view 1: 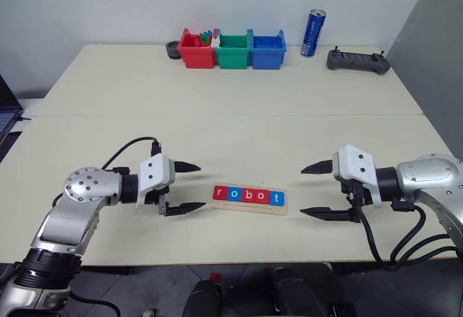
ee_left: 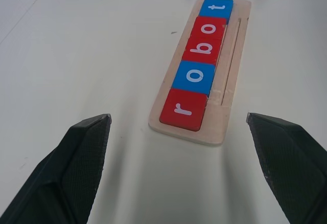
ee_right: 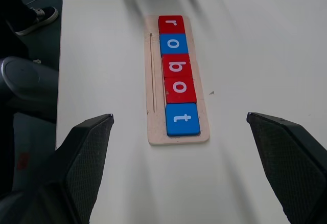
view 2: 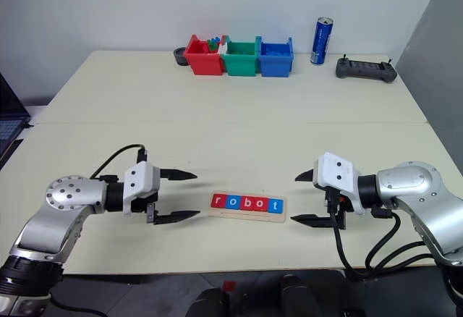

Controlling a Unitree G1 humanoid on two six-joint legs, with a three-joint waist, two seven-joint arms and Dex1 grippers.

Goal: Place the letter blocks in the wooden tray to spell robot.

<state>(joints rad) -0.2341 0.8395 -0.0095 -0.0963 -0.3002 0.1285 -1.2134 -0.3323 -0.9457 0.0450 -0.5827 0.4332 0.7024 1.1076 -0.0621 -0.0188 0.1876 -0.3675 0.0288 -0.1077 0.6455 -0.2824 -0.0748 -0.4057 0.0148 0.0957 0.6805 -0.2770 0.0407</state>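
Right gripper (view 1: 312,190) spread | wooden tray (view 1: 249,207) between it and left gripper (view 1: 189,187)

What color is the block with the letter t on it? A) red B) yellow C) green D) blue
D: the t block at the end of the wooden tray is blue with a white letter, next to a red o block.

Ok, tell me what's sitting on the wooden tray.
On the wooden tray five letter blocks lie in a row: red r, blue o, red b, red o, blue t. The wood beneath them is covered.
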